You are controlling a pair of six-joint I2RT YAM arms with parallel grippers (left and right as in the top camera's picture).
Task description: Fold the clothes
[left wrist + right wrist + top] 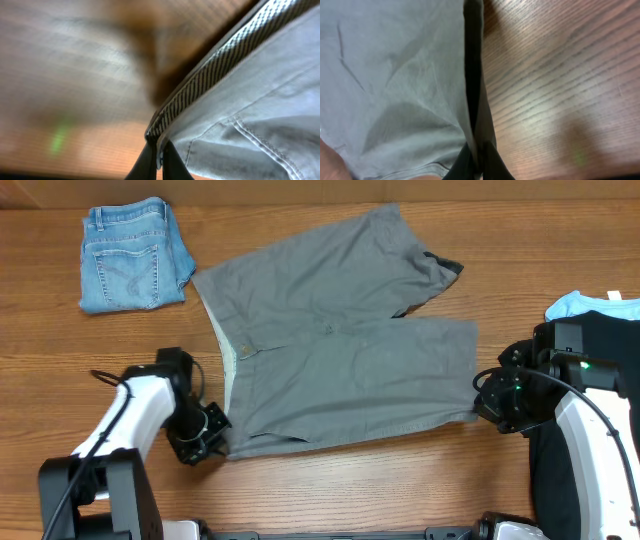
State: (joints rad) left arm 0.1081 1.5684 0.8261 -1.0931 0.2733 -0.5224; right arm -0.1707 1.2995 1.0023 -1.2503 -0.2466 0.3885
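The grey shorts lie spread flat across the middle of the table, waistband to the left, legs to the right. My left gripper is shut on the near waistband corner of the grey shorts, fingers pinching the striped band edge. My right gripper is shut on the near leg hem of the grey shorts, fingers clamped on the fabric edge. Folded blue denim shorts lie at the far left. A black garment with a light-blue one sits at the right edge.
Bare wooden tabletop surrounds the shorts. The denim pile stands at the back left and the dark pile at the right, under my right arm.
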